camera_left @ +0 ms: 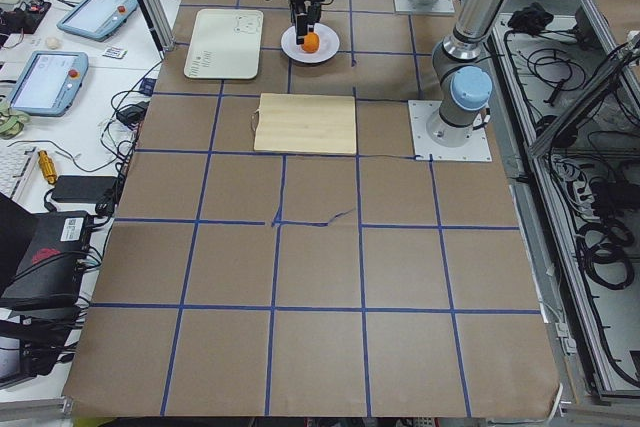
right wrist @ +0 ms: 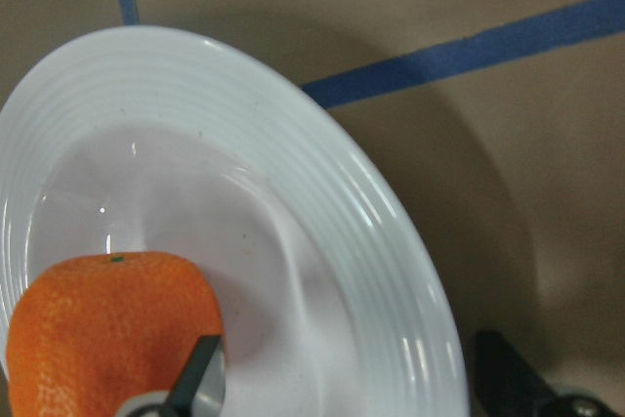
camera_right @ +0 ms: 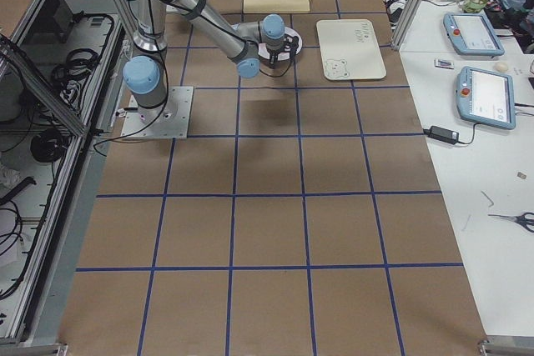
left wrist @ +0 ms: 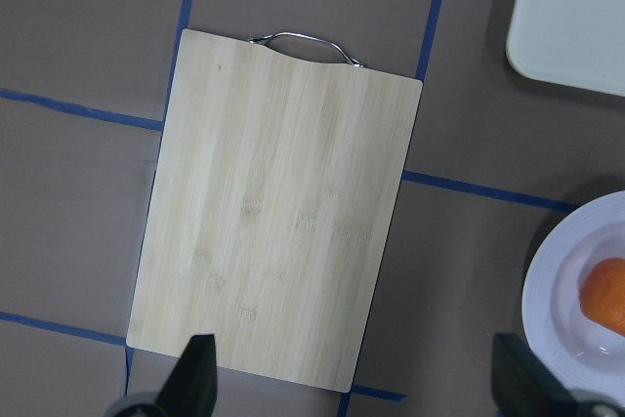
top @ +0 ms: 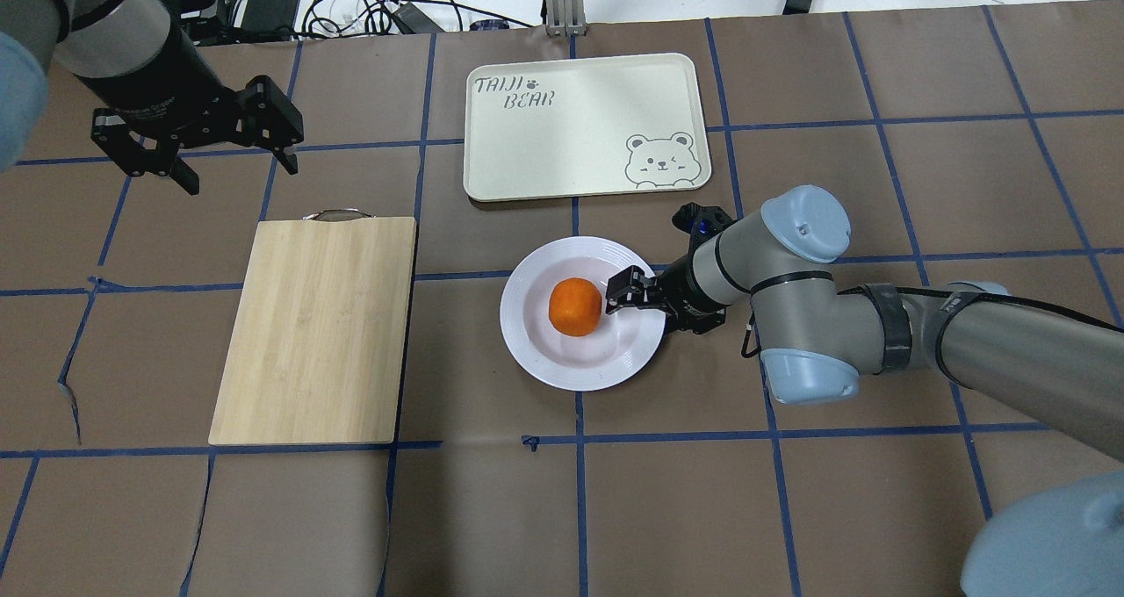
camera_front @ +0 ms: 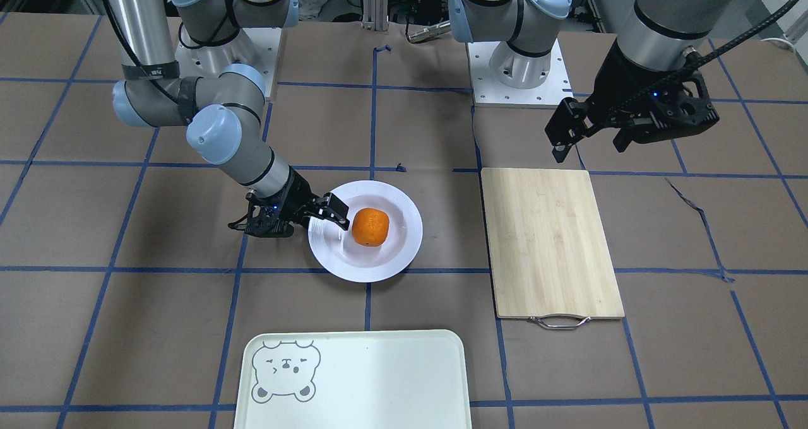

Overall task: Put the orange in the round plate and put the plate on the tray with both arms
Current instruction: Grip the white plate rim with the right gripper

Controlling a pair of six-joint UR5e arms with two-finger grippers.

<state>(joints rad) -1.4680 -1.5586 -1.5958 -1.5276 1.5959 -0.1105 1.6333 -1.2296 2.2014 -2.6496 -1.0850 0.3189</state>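
Note:
The orange [camera_front: 370, 226] [top: 575, 306] sits in the sunken centre of the round plate [camera_front: 404, 255] [top: 527, 342], which rests on the table's middle. My right gripper [camera_front: 328, 219] [top: 628, 294] is low at the plate's edge nearest the arm, open. In the right wrist view one finger stands inside next to the orange [right wrist: 107, 329] and the other outside, with the plate's rim [right wrist: 322, 192] between them. My left gripper [camera_front: 590, 148] [top: 237, 169] hangs open and empty high over the table near the cutting board's handle end. The tray [camera_front: 379, 378] [top: 562, 140] lies empty beyond the plate.
A bamboo cutting board [camera_front: 549, 240] [top: 316, 325] [left wrist: 283, 222] with a metal handle lies beside the plate on my left side. The two arm bases stand at the robot's edge of the table. Blue tape lines grid the brown table cover.

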